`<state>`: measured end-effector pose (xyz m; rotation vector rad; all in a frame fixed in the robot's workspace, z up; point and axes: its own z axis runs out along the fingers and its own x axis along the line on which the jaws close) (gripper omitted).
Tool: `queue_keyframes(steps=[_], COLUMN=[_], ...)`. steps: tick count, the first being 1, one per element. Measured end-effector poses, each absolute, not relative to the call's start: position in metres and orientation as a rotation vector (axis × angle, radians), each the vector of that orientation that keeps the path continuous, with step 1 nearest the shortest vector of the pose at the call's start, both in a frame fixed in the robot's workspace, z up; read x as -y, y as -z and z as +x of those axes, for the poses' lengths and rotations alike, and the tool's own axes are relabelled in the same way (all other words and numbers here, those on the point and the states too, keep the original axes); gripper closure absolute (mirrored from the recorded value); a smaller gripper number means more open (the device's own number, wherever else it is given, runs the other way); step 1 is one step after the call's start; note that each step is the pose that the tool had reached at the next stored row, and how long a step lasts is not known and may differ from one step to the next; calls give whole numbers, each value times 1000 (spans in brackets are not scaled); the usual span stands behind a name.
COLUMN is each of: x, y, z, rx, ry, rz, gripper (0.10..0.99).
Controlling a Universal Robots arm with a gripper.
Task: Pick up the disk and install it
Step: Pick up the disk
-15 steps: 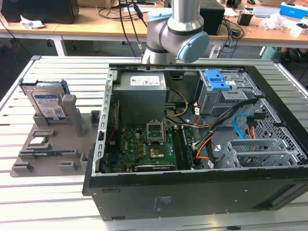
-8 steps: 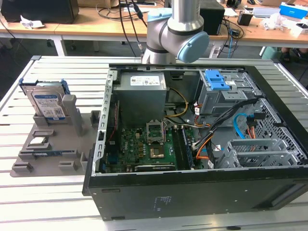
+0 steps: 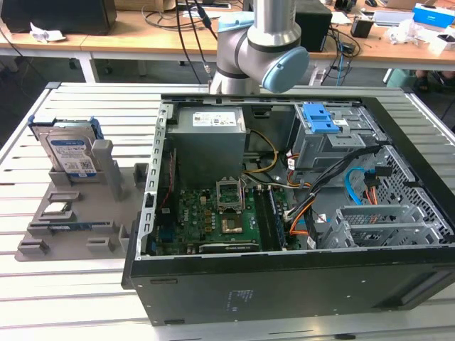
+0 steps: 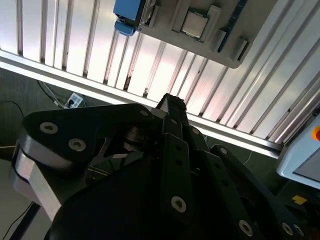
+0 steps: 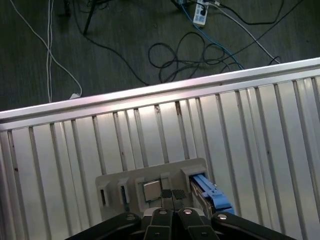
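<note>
**At the Table's Left Edge: Disk Parked in Its Holder**

Near the edge of the slatted table (image 3: 71,312) on the exterior view's left, we find the disk (image 3: 70,149) standing on edge, leaning back slightly, in a slot at the far corner of the grey parts holder (image 3: 114,177). We judge this stance deliberate: it leaves the blue-framed edges exposed so that fingers can close across them from above. The CPU chip (image 3: 57,208) lies flat in its own recess nearer the holder's front edge, apart from the disk.

Toward the exterior view's right, the open computer case (image 3: 284,284) lies on its side, so its bays face upward. The blue-topped drive cage (image 3: 320,121) sits toward its far right corner. The arm (image 3: 263,50) rises behind the case's far edge.

In both wrist views, the gripper (image 5: 172,194) hangs well above the holder, fingertips brought together on nothing. The disk is not yet picked up.
</note>
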<state>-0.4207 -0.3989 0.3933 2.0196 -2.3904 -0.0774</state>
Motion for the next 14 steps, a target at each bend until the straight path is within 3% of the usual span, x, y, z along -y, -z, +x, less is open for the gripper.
queue_keyframes(steps=[14], x=[399], y=[-393], z=[-421], rx=[2330], ry=[77], rz=[2087], gripper=[973])
